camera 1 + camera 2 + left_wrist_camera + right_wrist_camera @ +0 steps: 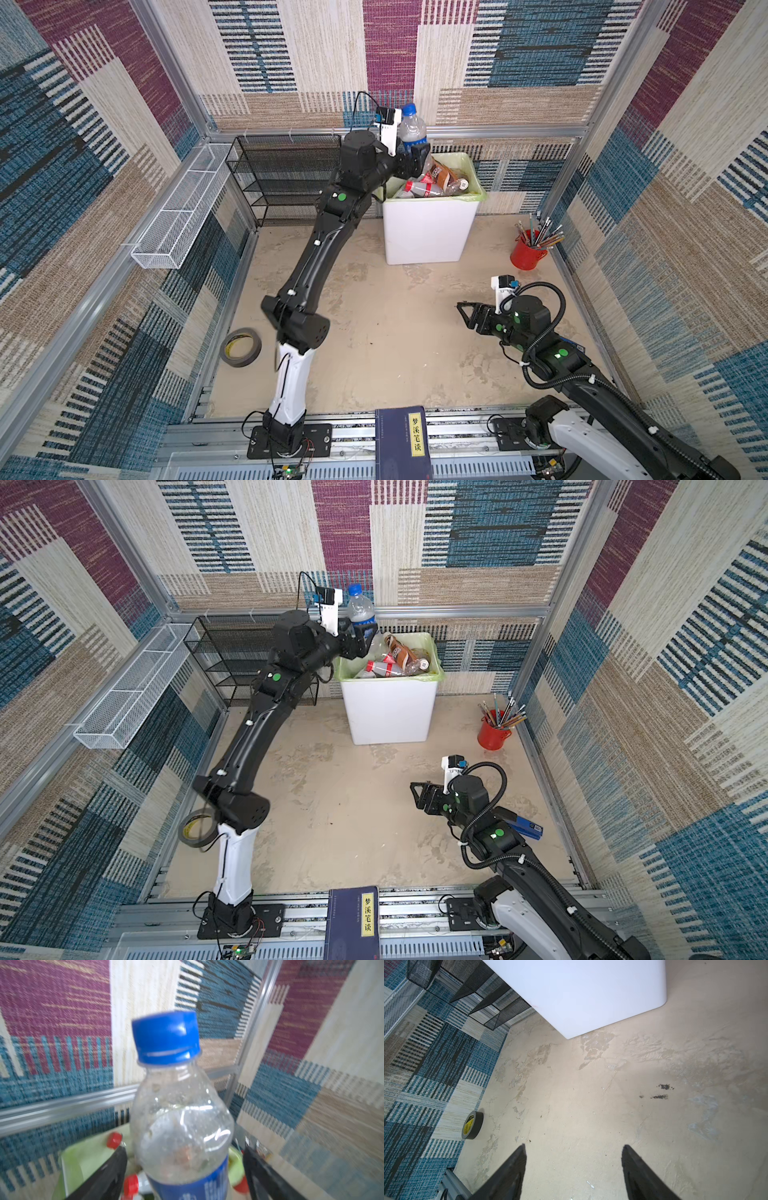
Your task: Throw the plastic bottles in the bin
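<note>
Drop step: left gripper [184, 1148], jaws wide, flanks the clear blue-capped plastic bottle [182, 1122] over the tall white green-bagged bin [428, 232] at twelve o'clock; next, withdraw; right gripper [574, 1146] half-open, empty

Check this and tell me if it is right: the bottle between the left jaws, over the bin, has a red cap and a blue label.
Wrong on one point. The bottle between the left jaws, over the bin, has a blue cap, not a red one. The left wrist view shows it plainly. The blue label is right.
</note>
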Motion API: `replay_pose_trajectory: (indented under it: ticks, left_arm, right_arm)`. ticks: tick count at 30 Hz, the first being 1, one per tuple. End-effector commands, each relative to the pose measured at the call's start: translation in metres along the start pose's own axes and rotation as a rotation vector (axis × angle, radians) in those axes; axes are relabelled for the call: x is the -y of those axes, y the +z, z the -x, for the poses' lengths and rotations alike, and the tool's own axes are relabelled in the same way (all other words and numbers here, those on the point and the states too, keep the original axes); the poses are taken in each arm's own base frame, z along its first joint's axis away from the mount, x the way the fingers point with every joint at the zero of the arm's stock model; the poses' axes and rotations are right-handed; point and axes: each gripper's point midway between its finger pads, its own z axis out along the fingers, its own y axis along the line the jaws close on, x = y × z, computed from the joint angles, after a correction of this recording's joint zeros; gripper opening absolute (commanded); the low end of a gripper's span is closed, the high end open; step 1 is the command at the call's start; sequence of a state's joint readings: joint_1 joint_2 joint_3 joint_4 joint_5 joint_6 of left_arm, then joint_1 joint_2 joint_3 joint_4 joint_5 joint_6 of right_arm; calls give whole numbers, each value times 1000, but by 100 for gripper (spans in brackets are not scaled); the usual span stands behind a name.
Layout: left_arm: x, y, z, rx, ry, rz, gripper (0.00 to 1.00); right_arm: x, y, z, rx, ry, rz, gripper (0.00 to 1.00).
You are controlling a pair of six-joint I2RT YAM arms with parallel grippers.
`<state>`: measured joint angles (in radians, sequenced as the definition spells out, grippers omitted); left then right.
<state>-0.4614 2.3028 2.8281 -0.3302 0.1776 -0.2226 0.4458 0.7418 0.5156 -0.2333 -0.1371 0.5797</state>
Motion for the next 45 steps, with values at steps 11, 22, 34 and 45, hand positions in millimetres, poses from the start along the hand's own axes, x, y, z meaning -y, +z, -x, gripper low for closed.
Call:
replay_pose_trajectory:
  ticks: [11,22,34,45]
  left_arm:
    - [69,-117,184,517,58,-208,93]
    - [20,-166,14,160,-55,28,93]
    - [-96,-298,-227,-240,-109,559,94]
    - [-164,-384,-278,-312,2,903,98]
  right_arm:
    - [11,-14,1,36,15,-56,74]
    - [13,4,-2,2,8,-57,73]
    - [51,29,96,255,-158,-148,76]
    - [138,-6,138,619,-314,-404,86]
